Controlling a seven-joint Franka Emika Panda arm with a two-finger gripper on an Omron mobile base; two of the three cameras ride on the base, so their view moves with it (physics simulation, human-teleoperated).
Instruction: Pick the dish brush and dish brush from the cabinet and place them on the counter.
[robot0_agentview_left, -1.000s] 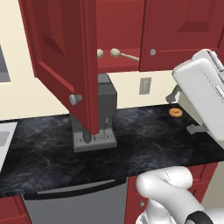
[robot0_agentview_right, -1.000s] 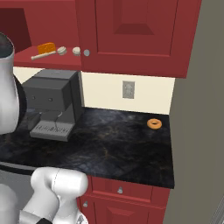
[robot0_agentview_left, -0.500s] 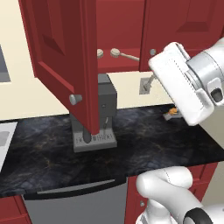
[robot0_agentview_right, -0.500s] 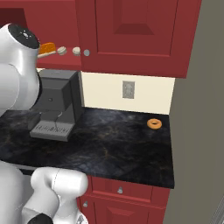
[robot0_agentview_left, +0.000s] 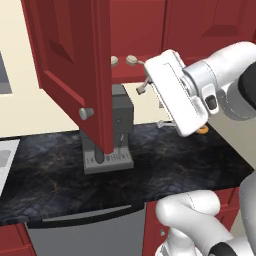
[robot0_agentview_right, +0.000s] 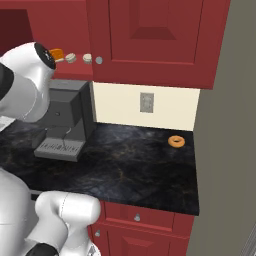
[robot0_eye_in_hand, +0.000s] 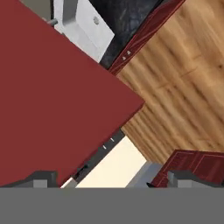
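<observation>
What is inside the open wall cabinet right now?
On the cabinet shelf, two pale round brush heads sit side by side at the front edge; the right base view also shows a small orange block beside them. The open door and the arm cover the handles and the shelf's back.

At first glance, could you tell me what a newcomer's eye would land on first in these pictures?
Probably the big white hand with its open gripper, raised in front of the dark red cabinet whose door swings wide open. Next, the two pale dish brush heads peeking over the shelf edge. Below, a grey coffee machine stands on the black counter, with a small orange ring near the wall.
</observation>
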